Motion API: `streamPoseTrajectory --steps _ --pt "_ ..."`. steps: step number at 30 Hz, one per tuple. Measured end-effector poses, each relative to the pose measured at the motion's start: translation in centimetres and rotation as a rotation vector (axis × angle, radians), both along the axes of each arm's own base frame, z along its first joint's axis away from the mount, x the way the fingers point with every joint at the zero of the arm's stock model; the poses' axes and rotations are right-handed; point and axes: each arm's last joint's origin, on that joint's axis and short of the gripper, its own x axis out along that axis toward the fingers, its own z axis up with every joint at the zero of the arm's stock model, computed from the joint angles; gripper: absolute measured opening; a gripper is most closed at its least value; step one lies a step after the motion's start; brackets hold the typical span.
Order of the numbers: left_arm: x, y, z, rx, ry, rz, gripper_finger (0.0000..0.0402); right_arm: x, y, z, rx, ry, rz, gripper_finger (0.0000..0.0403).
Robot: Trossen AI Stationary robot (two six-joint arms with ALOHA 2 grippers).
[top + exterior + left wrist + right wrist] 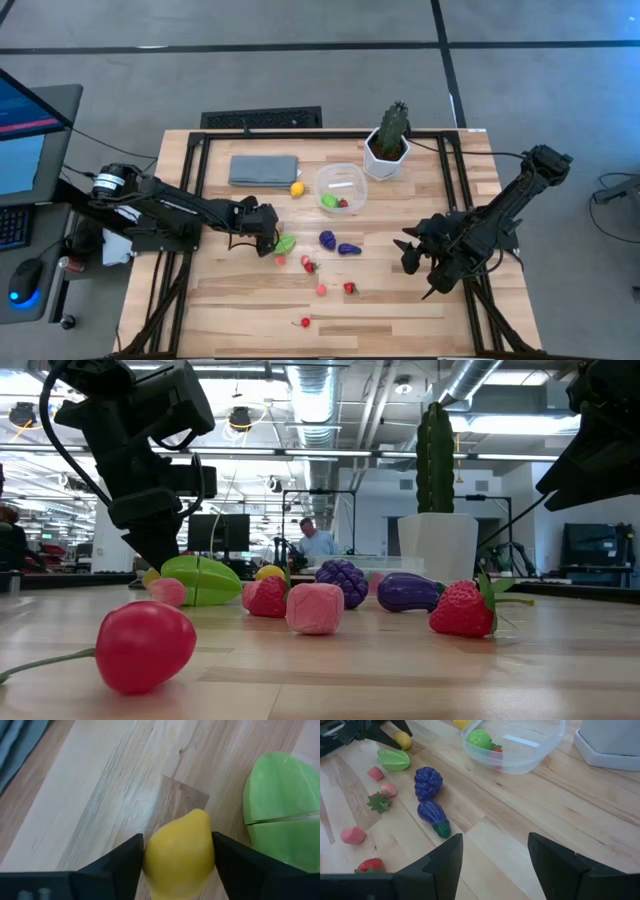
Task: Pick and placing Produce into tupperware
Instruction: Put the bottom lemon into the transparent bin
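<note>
My left gripper [177, 840] [266, 237] stands at the table's middle left, shut on a small yellow lemon [179, 855] [402, 740]. A green star-shaped fruit [285, 243] lies right beside it. The clear round tupperware [340, 187] sits toward the far middle with a green piece [478, 738] and a red one inside. Another yellow piece [297, 188] lies at its left. Purple grapes [327, 238], an eggplant [347, 249] and several red and pink pieces [321, 289] lie loose on the wood. My right gripper [495, 865] [415, 255] hangs open at the right. My left gripper pinches the lemon's two sides [150, 860] between its two fingers, with the pointed end [200, 815] sticking out past the fingertips. The fingers slant down from the table's left. The lemon is low at the table top; whether it rests on the wood I cannot tell.
A cactus in a white pot [388, 145] stands right of the tupperware at the far edge. A folded grey-blue cloth [264, 169] lies at the far left. A red cherry [305, 322] sits near the front edge. Bare wood lies in front of my right gripper.
</note>
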Motion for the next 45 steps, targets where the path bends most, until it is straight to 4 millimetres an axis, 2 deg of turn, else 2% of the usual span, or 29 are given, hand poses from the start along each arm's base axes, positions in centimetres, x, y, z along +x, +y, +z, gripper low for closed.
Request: streamPoseTrajectory --steps 5,12,21,29,37,45 --pt "0.01 0.00 0.02 0.001 -0.001 0.000 0.0199 0.00 0.00 0.00 -0.002 -0.001 -0.001 0.0249" --pt "0.00 0.00 0.02 0.000 0.000 -0.001 0.0231 0.00 -0.01 0.01 -0.002 -0.002 -0.001 0.0249" --pt "-0.02 0.00 0.01 0.001 0.003 -0.002 0.0236 0.00 -0.01 0.01 -0.002 -0.002 -0.001 0.0249" --pt "-0.38 0.00 -0.16 -0.002 0.049 -0.020 0.0236 0.01 -0.01 0.02 -0.005 -0.005 -0.002 0.0249" --pt "-0.37 0.00 -0.15 -0.002 0.047 -0.023 0.0213 0.02 -0.04 0.05 -0.016 -0.017 -0.006 0.0249" --pt "-0.37 0.00 -0.15 -0.002 0.048 -0.026 0.0220 0.02 -0.04 0.06 -0.016 -0.017 -0.006 0.0249"
